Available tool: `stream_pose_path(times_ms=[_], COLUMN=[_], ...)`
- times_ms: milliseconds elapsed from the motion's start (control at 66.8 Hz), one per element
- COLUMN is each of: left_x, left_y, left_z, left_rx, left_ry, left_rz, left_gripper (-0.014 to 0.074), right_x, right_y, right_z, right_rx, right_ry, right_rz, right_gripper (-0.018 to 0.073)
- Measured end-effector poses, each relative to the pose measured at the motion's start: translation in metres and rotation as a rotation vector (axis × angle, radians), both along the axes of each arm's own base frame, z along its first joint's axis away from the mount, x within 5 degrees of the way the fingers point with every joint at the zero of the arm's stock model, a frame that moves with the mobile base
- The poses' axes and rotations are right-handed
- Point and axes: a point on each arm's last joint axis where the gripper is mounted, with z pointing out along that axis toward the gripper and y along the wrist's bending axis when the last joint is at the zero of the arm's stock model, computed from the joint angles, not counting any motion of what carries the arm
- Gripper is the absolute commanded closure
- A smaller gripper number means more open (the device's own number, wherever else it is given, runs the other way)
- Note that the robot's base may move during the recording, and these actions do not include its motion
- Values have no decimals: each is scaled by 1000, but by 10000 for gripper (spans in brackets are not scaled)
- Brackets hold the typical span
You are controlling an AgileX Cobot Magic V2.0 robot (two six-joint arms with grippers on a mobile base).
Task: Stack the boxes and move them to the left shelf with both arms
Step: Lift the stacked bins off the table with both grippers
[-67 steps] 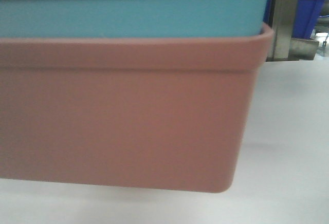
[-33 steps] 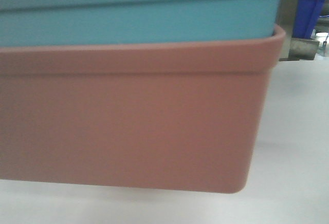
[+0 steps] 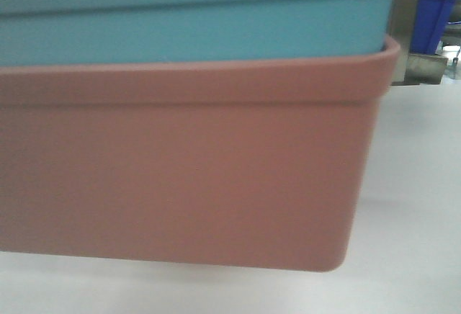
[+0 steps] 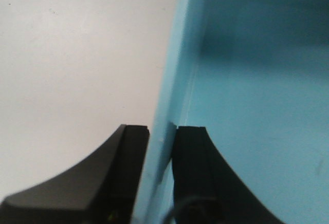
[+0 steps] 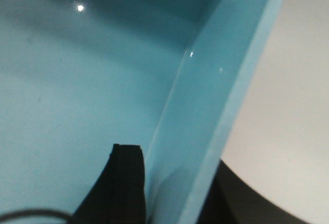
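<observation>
The turquoise box (image 3: 194, 33) sits nested inside the pink box (image 3: 180, 177), and the pair fills most of the front view, close to the camera, with a shadow beneath on the white surface (image 3: 410, 206). My left gripper (image 4: 162, 127) is shut on the turquoise box's side wall (image 4: 175, 80), one finger inside and one outside. My right gripper (image 5: 175, 157) is shut on the opposite wall (image 5: 205, 95) in the same way, its outer finger partly hidden under the rim. The left shelf is out of view.
A steel post (image 3: 405, 19) stands at the far upper right with a dark blue crate (image 3: 436, 11) behind it. White surface runs to the right of and below the boxes.
The stacked boxes have shifted to the right in the front view since a second ago. Over the last half second they have hardly moved.
</observation>
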Motion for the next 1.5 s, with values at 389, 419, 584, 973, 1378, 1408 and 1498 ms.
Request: stream_pose_path(times_ms=[389,419,584,973,1378,1408,1498], left_x=[0,0,0,0,0,0,0], left_y=[0,0,0,0,0,0,0], left_z=[0,0,0,0,0,0,0], left_rx=[-1,-1,-1,-1,-1,-1,-1], left_ry=[-1,-1,-1,-1,-1,-1,-1], left_rz=[-2,-2,-2,-2,-2,-2,-2], left_gripper=[606,606,606,606,606,606,606], right_x=[0,0,0,0,0,0,0], right_y=[0,0,0,0,0,0,0], right_z=[0,0,0,0,0,0,0], right_rx=[0,0,0,0,0,0,0], right_ry=[0,0,0,0,0,0,0], right_rz=[0,0,0,0,0,0,0], right_gripper=[503,503,503,503,503,503,503])
